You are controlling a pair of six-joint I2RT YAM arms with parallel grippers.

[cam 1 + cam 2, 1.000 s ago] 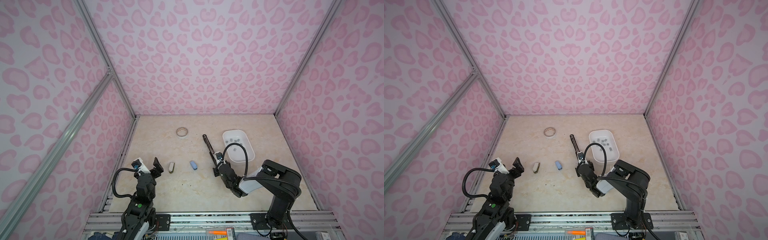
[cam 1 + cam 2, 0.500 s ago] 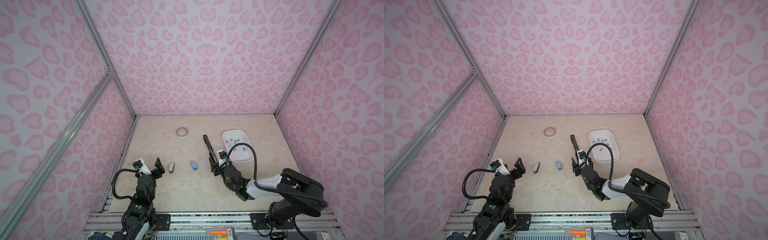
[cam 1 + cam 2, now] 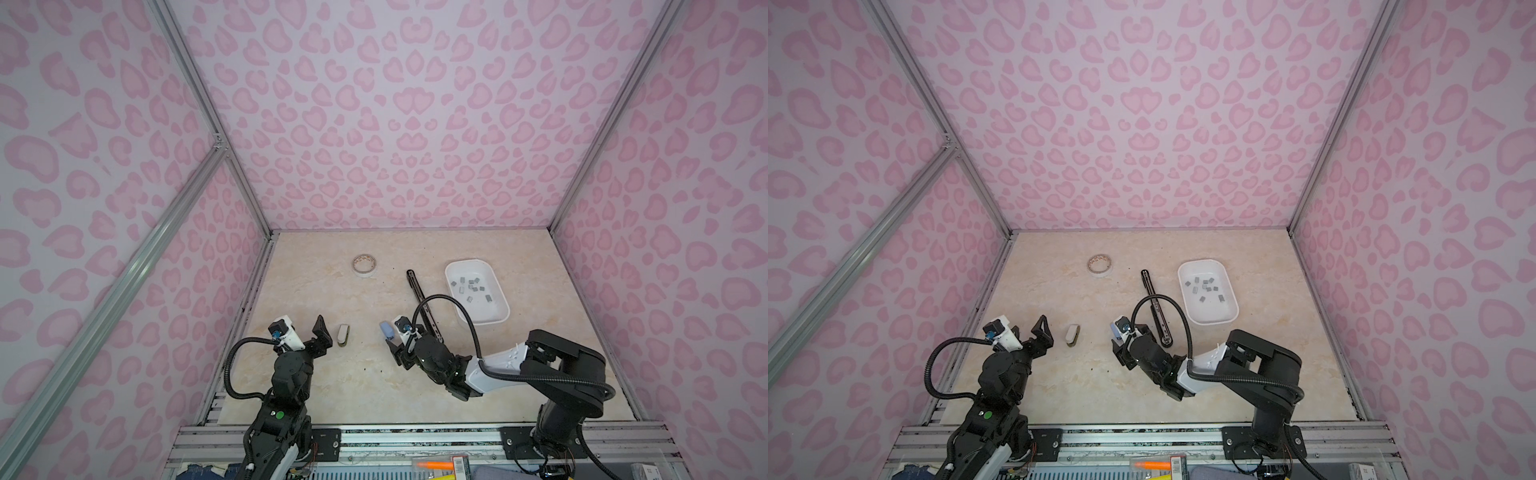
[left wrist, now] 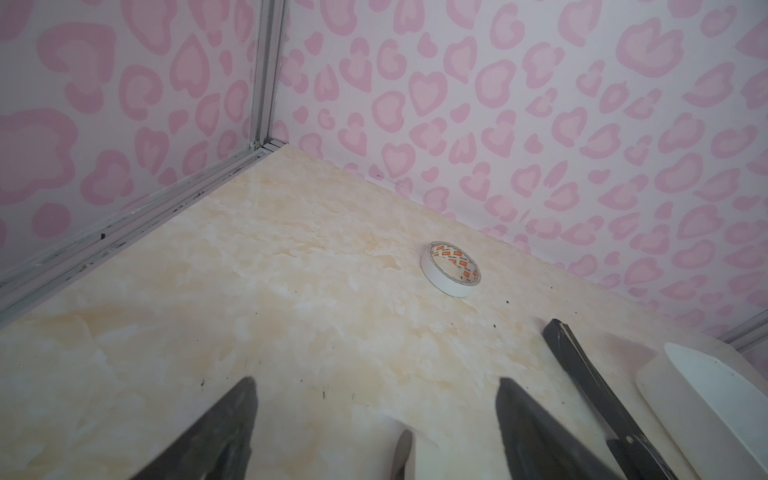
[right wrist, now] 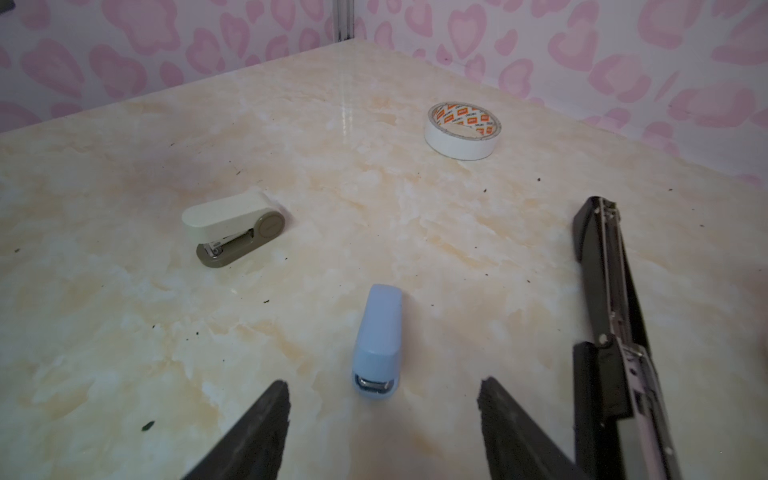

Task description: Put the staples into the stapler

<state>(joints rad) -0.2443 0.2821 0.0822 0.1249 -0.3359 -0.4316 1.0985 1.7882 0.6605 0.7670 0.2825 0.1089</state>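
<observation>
The staples (image 3: 471, 287) lie scattered in the white tray (image 3: 484, 322) on the worktop (image 3: 374, 386), well apart from both sets of fingers. The right fingers (image 5: 253, 432) are spread wide and hold nothing, with the small blue stapler (image 5: 378, 332) just ahead of their gap and the opened black stapler (image 5: 606, 282) just beside one of them. The left fingers (image 4: 220, 428) are also wide apart and empty, near the beige stapler (image 3: 342, 333).

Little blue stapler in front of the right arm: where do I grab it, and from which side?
Grip the blue stapler across its two long side walls, about mid-body. It sits on its base with its mouth end facing the right pincer, whose jaws stand open either side of its line. Advance straight from that end; the rounded top would probably slip.
</observation>
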